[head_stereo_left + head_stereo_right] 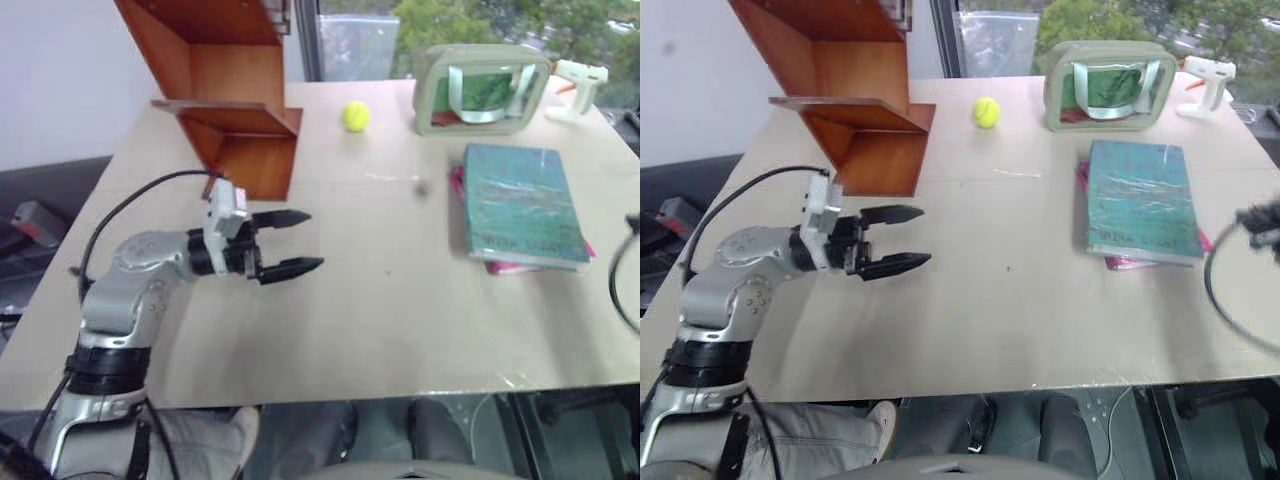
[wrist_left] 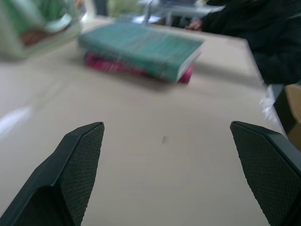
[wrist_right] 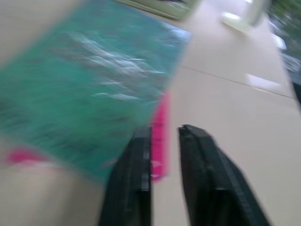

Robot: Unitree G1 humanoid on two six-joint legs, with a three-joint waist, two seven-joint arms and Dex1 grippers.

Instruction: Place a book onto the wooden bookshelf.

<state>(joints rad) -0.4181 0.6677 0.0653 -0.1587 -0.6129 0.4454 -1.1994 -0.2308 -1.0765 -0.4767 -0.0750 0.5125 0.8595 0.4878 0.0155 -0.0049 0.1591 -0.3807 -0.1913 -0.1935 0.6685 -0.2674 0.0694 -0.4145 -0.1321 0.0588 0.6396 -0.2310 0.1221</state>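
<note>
Beige table (image 1: 400, 330) carries the book (image 1: 522, 203) at right, atop a pink book (image 2: 117, 66); the bookshelf (image 1: 235, 95) stands far left. Left tool (image 1: 292, 242) hovers wide, empty; right tool (image 3: 164, 136) is narrow, empty, near the book.

Bookshelf (image 1: 235, 110) far left on table (image 1: 380, 320); book (image 1: 522, 203) right, atop pink book (image 1: 520, 266).

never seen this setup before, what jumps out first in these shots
The large flat teal-green book lies on a smaller bright pink book on the right side of the pale table. The reddish-brown wooden bookshelf stands at the far left, a yellow ball beside it. The left gripper hovers open over the table, pointing toward the books.
</note>
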